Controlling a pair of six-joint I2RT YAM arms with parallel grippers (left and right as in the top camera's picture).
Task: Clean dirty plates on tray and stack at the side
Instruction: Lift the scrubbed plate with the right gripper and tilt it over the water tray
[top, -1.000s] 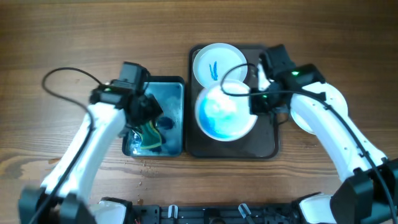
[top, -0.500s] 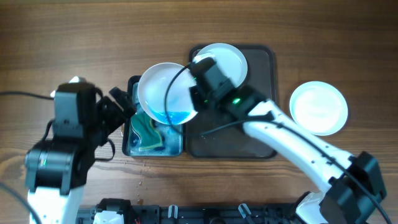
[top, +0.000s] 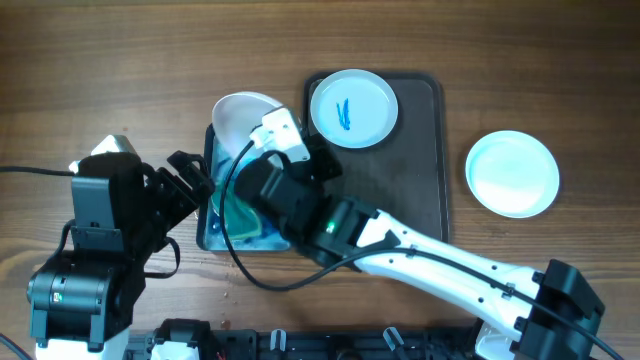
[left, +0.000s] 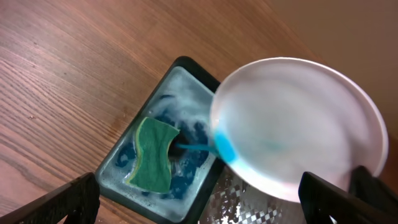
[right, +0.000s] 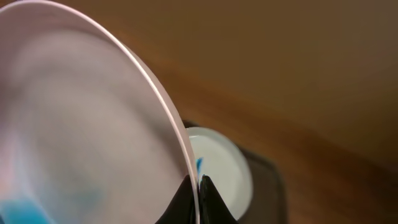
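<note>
My right gripper (top: 258, 150) is shut on the rim of a white plate (top: 240, 118) and holds it steeply tilted over the blue-lined basin (top: 208, 238). In the right wrist view the fingers (right: 194, 186) pinch the plate's edge (right: 93, 124). In the left wrist view blue liquid runs off the plate (left: 298, 124) toward the basin. A second plate (top: 352, 108) with a blue smear lies at the back of the dark brown tray (top: 420, 200). A third plate (top: 512, 173) lies on the table to the right of the tray. My left gripper (top: 195, 180) is open and empty beside the basin.
A green sponge (left: 152, 155) lies in the soapy blue water of the basin (left: 118, 177). The basin stands against the tray's left side. My right arm (top: 420, 255) reaches across the tray's front. Bare wooden table (top: 100, 60) lies at the back left.
My right gripper carried the plate from the tray leftward over the basin and tipped it steeply. My left arm drew back to the left, away from the sponge.
</note>
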